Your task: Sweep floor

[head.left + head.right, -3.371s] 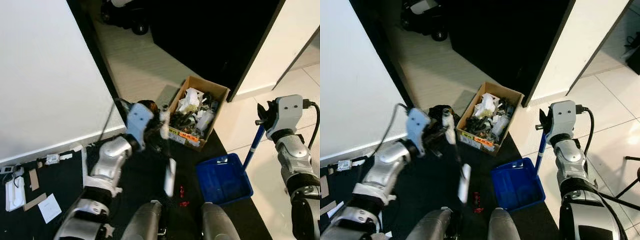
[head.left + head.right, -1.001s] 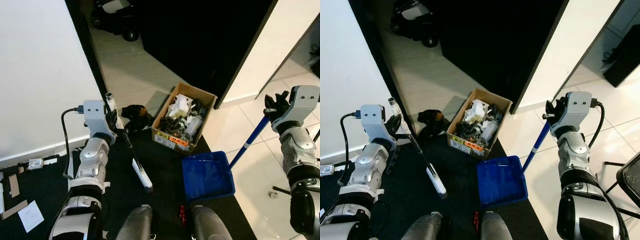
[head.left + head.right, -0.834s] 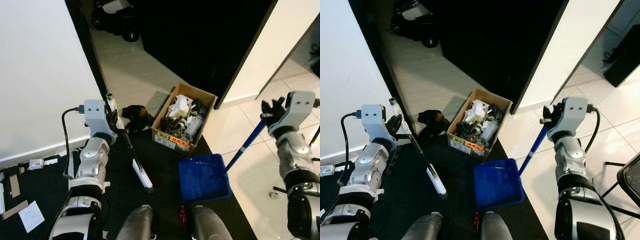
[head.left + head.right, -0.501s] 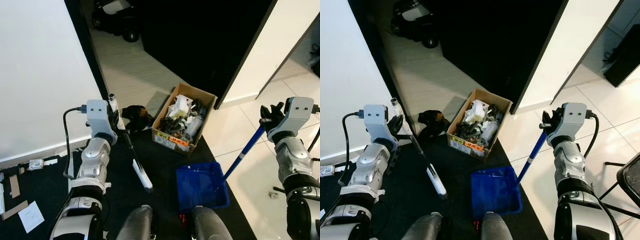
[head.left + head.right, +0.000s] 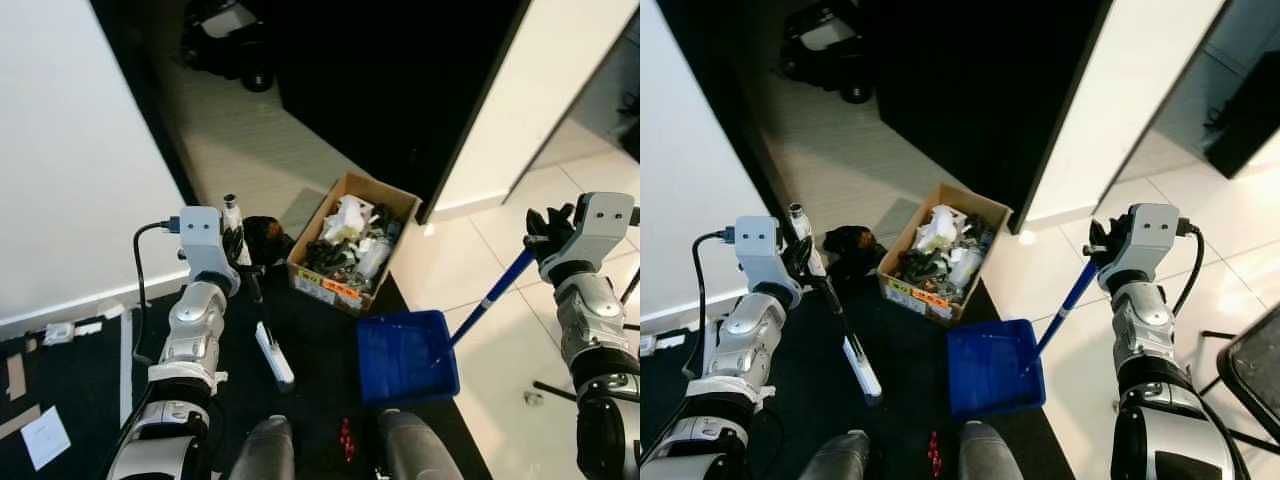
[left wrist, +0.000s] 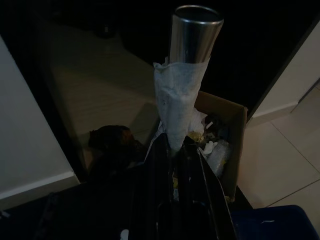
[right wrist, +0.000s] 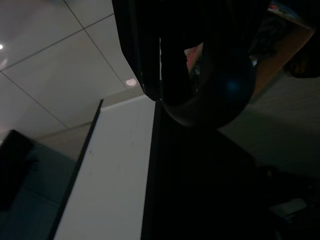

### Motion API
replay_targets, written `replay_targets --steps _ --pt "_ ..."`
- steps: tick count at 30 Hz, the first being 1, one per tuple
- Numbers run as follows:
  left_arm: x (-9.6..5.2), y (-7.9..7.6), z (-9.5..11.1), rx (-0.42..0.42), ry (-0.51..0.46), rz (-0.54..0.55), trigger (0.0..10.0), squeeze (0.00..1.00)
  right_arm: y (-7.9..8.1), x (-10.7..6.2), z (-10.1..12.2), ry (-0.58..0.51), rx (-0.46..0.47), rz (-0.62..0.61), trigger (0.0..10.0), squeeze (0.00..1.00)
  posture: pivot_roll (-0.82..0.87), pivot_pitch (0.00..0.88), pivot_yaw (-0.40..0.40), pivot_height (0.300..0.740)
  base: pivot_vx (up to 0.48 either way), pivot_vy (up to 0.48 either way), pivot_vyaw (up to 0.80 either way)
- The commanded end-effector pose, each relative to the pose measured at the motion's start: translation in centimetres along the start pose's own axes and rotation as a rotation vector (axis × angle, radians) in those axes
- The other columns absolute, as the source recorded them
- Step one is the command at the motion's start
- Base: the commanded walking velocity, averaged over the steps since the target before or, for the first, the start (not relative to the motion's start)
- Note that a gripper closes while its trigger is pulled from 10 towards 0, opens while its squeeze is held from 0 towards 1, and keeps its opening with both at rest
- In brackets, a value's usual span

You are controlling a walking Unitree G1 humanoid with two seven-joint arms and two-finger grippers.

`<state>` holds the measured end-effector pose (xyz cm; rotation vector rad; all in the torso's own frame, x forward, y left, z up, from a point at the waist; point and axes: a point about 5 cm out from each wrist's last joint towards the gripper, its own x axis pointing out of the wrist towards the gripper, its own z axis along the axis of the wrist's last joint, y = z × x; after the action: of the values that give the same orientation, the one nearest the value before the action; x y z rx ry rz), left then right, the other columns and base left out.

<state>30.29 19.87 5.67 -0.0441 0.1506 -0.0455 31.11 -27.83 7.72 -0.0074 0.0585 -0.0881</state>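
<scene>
The small red scraps (image 5: 346,436) lie on the black mat between the robot's feet, on the near side of the blue plastic dustpan (image 5: 406,357), so they may be missed or trodden on if the brush cannot reach that far back. The dustpan's far edge sits just beside the open cardboard box of rubbish (image 5: 353,241); a push could knock it into the box.

The left gripper (image 5: 232,243) is raised left of the box, forearm upright, clamped on the paper-wrapped metal handle of the white-headed brush (image 5: 273,351), whose head rests on the mat left of the dustpan. The right gripper (image 5: 545,233) is held high to the right, closed around the dustpan's long blue handle (image 5: 487,297).
</scene>
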Motion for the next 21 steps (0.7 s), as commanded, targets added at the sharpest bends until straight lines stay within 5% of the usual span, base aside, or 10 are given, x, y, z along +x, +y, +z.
replay_targets --steps 1,21 --pt "-0.2 -0.2 -0.1 -0.021 0.001 -0.012 10.0 0.0 0.1 0.2 0.6 -0.028 -0.01 0.005 10.0 0.0 -0.04 0.042 -0.045 0.74 0.0 0.0 0.0" --pt "-0.3 0.1 0.0 0.011 0.02 -0.06 10.0 0.0 1.0 -0.8 -1.3 0.008 0.037 -0.022 10.0 0.0 -0.03 0.049 -0.019 0.74 0.0 0.0 0.0"
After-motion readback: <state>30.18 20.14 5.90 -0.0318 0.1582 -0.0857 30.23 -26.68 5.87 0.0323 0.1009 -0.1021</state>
